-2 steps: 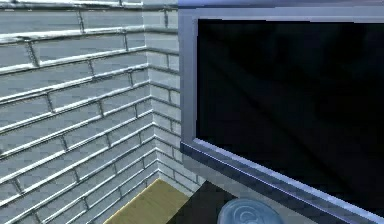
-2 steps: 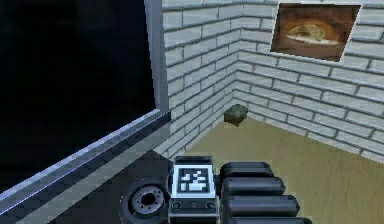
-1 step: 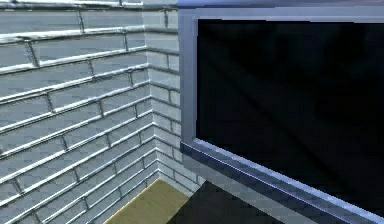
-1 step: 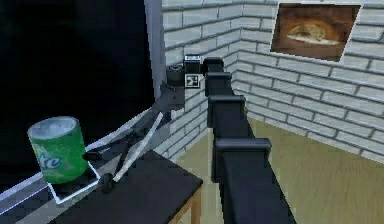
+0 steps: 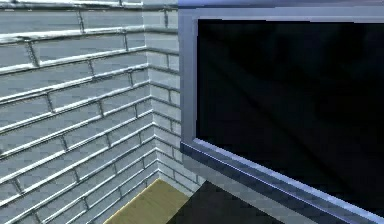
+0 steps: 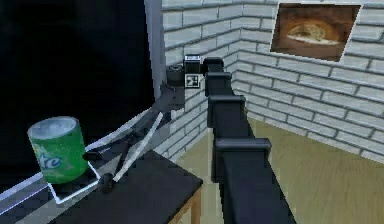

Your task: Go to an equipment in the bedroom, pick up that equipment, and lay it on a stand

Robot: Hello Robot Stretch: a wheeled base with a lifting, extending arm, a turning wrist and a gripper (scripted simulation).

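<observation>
Forward view: brick wall [image 5: 70, 100], big dark screen [image 5: 290, 90], no writing to read. Arm side view: my gripper [image 6: 105, 165] points down at a dark stand [image 6: 150, 190], with a green can [image 6: 55, 148] and a flat pale thing [image 6: 78, 188] just beside my fingertips (can's label unreadable). Can't tell how my fingers are set, what they hold, or which thing is the equipment, so I judge the drive done and the pick or lay unfinished.

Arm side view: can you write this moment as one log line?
dark square-bar arm: extended | fingers: thin grey rods, tips near green can | hold: cannot tell | green cylindrical can: upright by fingertips
</observation>
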